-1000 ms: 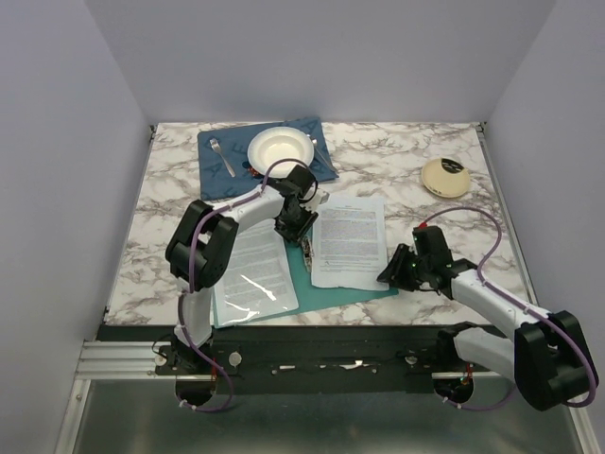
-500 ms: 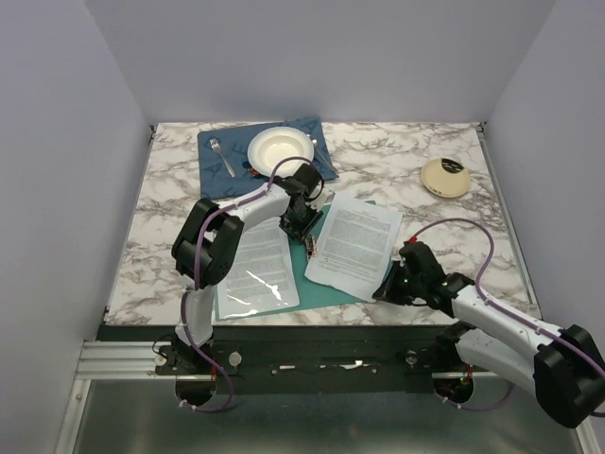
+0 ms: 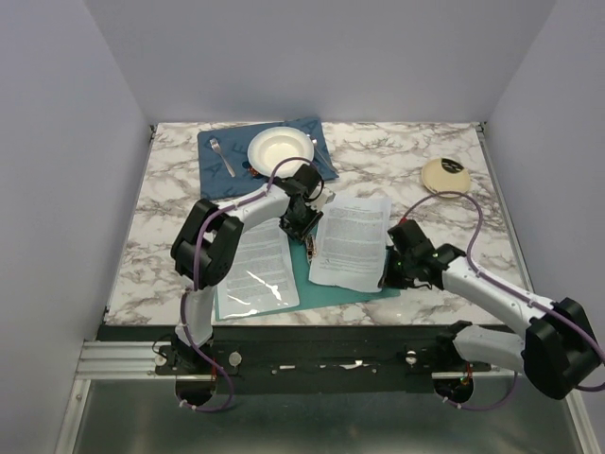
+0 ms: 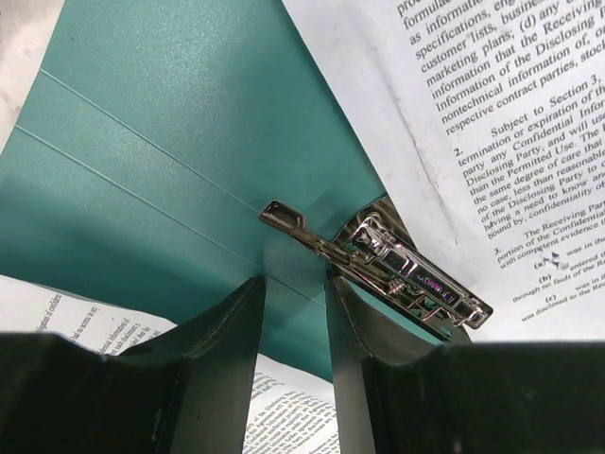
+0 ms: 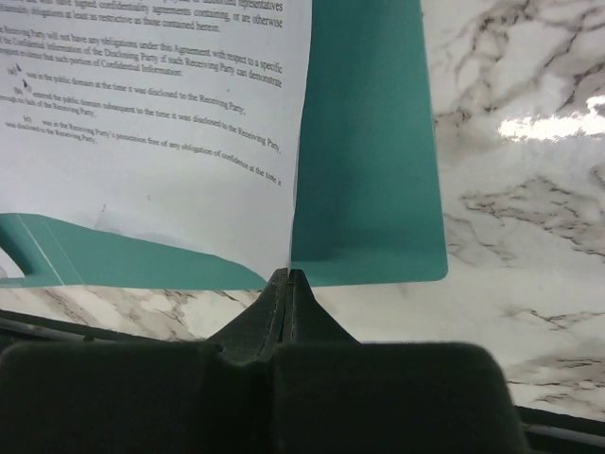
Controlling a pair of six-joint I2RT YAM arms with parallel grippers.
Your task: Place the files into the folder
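A marble-patterned table (image 3: pixel 397 161) stands between plain pale walls (image 3: pixel 331 57). The teal folder (image 3: pixel 301 274) lies open at the near middle. The files (image 3: pixel 352 241) rest tilted across its right half, their lower right corner pinched in the clenched right gripper (image 5: pixel 287 279). The left gripper (image 4: pixel 295 284) stands with jaws apart and nothing in them, over the folder's spine beside the metal clip (image 4: pixel 378 260). The print reads "Subject to Section 3" and "The Receiving Party". A blue placemat (image 3: pixel 213 161) with bowl (image 3: pixel 280 148) and fork (image 3: pixel 222 156) lies at the far edge.
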